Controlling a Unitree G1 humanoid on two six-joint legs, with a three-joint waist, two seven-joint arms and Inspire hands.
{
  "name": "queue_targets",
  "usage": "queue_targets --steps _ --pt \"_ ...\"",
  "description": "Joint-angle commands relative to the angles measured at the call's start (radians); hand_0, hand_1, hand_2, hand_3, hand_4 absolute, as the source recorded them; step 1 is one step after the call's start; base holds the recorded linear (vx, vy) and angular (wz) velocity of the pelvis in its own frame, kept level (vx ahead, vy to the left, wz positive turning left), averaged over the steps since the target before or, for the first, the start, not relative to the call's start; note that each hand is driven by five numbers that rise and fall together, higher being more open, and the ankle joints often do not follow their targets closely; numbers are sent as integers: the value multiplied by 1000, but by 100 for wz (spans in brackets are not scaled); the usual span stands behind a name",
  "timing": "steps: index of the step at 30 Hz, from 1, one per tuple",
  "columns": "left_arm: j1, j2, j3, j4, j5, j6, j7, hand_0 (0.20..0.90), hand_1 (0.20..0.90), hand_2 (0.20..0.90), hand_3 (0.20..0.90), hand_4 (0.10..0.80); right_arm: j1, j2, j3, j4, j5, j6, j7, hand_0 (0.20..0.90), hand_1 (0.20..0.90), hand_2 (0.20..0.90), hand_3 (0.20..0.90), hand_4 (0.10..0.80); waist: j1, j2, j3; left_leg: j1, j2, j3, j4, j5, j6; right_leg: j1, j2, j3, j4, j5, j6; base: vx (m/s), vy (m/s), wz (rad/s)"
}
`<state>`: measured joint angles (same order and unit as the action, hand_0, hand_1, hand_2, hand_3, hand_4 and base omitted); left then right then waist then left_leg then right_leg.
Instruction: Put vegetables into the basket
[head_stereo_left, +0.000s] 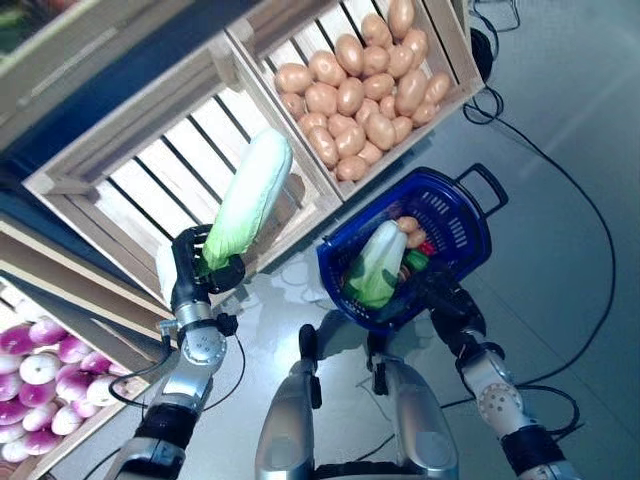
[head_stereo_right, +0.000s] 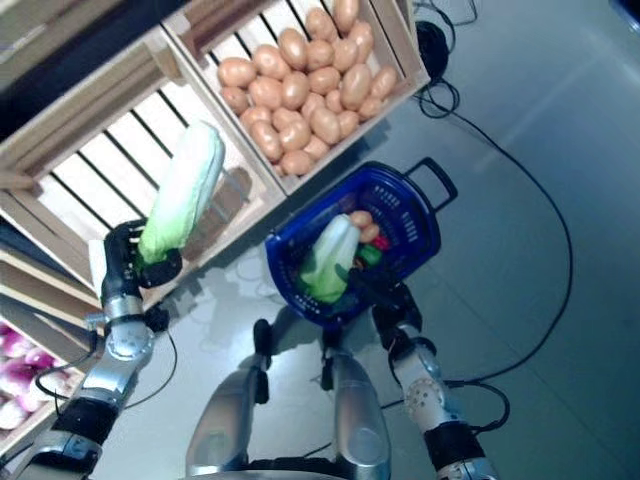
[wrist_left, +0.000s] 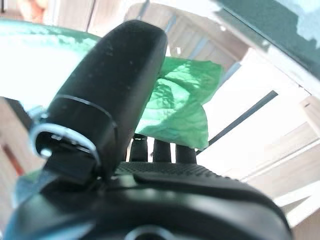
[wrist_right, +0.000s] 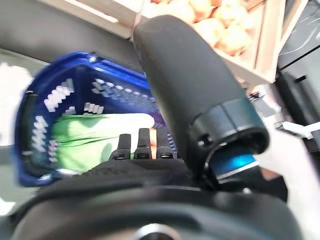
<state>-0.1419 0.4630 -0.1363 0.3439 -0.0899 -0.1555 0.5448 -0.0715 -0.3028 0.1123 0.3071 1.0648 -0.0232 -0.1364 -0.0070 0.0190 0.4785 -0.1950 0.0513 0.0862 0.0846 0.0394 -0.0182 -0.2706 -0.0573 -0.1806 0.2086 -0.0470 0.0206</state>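
the right robot hand is open over the blue basket, fingers mostly hidden. the left robot hand squeezes a cabbage by its green end.

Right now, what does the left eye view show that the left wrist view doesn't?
The left eye view shows the blue basket under the open right hand, a cabbage already inside it, the potato crate and the purple onions. The left wrist view shows the thumb up close. Both show the left hand holding a napa cabbage by a slatted crate.
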Motion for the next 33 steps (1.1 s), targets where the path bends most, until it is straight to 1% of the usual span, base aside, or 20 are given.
queue_targets --steps 1,2,3,4,5,7,9,10,11,13,17,20,25,30,33 --pt "54 33 51 -105 -80 -115 -76 300 300 300 300 400 90 20 -18 -84 -68 -38 60 900 900 900 900 800 11 -19 -202 -18 -27 -10 -48 42 -33 146 -37 -61 -147 49 22 128 1 6" --pt "67 26 57 -112 -113 -114 -103 300 300 300 300 400 99 22 -23 -86 -77 -40 63 900 900 900 900 800 14 -20 -213 0 -28 -13 -64 43 -33 166 -37 -65 -165 53 25 118 -2 1" --pt "95 14 67 -130 -133 -128 -161 300 300 300 300 400 121 26 -32 -95 -94 -55 76 900 900 900 900 800 19 -21 -231 27 -29 -17 -85 44 -32 193 -38 -71 -188 60 29 141 -9 8" --pt "127 13 68 -165 -139 -127 -241 300 300 300 300 400 144 28 -49 -120 -99 -52 96 900 900 900 900 800 21 -23 -257 45 -32 -20 -97 42 -26 208 -40 -76 -208 72 35 132 -14 9" --pt "141 15 64 -188 -132 -128 -273 300 300 300 300 400 154 26 -56 -136 -104 -56 113 900 900 900 900 800 22 -24 -269 54 -31 -20 -103 41 -24 217 -41 -78 -219 78 37 91 -15 7" --pt "152 23 53 -212 -122 -121 -313 300 300 300 300 400 161 22 -61 -149 -107 -66 139 900 900 900 900 800 24 -23 -283 68 -30 -21 -112 39 -22 229 -40 -79 -228 83 40 61 -16 13" --pt "152 30 37 -219 -139 -117 -388 300 300 300 300 400 154 10 -64 -168 -99 -83 201 900 900 900 900 800 24 -20 -302 92 -28 -21 -118 31 -19 246 -43 -79 -242 90 45 72 -11 9" --pt "151 32 34 -221 -139 -112 -398 300 300 300 300 400 152 8 -63 -172 -97 -83 206 900 900 900 900 800 24 -19 -307 98 -27 -19 -118 29 -18 250 -44 -79 -245 91 46 86 5 -2" --pt "150 37 22 -223 -133 -111 -444 300 300 300 300 400 146 2 -59 -188 -75 -83 261 900 900 900 900 800 23 -17 -318 114 -26 -14 -120 22 -16 260 -46 -78 -251 94 49 93 7 -2" --pt "149 50 3 -229 -113 -102 -496 300 300 300 300 400 146 -7 -46 -222 -92 -67 353 900 900 900 900 800 22 -16 -338 139 -23 -9 -129 16 -14 279 -48 -77 -258 94 53 127 -3 -8" --pt "152 87 -15 -246 -79 -95 -599 300 300 300 300 400 156 -46 -31 -286 -27 -18 513 900 900 900 900 800 16 -21 -362 172 -18 5 -133 2 -11 303 -50 -71 -275 101 61 88 -20 -4" --pt "141 115 -42 -241 -66 -99 -672 300 300 300 300 400 142 -76 -16 -305 3 -11 581 900 900 900 900 800 13 -20 -375 197 -13 13 -153 2 -12 317 -49 -67 -282 101 66 70 -19 0" --pt "104 166 -106 -245 -61 -79 -743 300 300 300 300 400 106 -114 24 -337 37 7 618 900 900 900 900 800 14 -22 -396 224 -9 15 -170 -5 -10 334 -51 -64 -290 100 75 55 -28 0" --pt "87 181 -148 -249 -64 -81 -790 300 300 300 300 400 84 -115 62 -334 54 -5 623 900 900 900 900 800 20 -26 -411 239 -8 13 -172 -14 -8 346 -52 -62 -294 98 79 57 -21 0" --pt "75 181 -173 -256 -70 -74 -793 300 300 300 300 400 67 -114 83 -338 72 -5 617 900 900 900 900 800 27 -27 -418 238 -12 -2 -172 -18 -6 348 -51 -59 -296 97 82 28 -10 0"
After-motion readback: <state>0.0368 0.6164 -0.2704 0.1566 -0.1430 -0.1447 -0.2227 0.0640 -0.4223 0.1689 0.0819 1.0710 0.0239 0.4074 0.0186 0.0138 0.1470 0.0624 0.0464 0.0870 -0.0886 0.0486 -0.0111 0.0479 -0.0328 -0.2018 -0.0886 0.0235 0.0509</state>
